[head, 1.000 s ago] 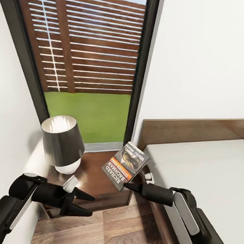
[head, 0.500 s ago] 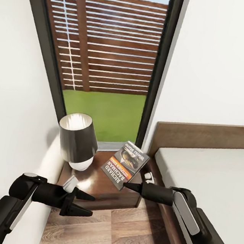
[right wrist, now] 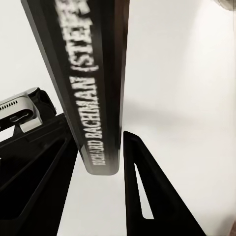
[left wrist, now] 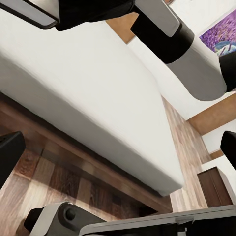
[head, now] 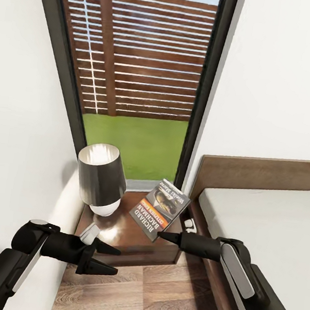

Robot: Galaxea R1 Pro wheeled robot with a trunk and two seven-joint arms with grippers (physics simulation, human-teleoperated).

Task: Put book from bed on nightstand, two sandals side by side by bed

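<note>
Holding book [head: 160,209] pinched by lower corner in right gripper [head: 162,235], tilted, above nightstand [head: 130,230] top, lamp [head: 100,177] beyond left gripper [head: 105,257] fingers. Left gripper jaws spread, empty.

Left wrist: bed [left wrist: 88,103] mattress past fingertips.

Right wrist: book spine [right wrist: 93,98] clamped between fingers [right wrist: 147,196], thin edge grip only.

Risk: corner pinch, book could pivot or slip on release, slide off nightstand edge or clip lamp.

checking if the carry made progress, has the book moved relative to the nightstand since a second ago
Yes. The book, shut in the right gripper, earlier hung over the nightstand's bed-side edge; it now sits more over its top, nearer the lamp.
</note>
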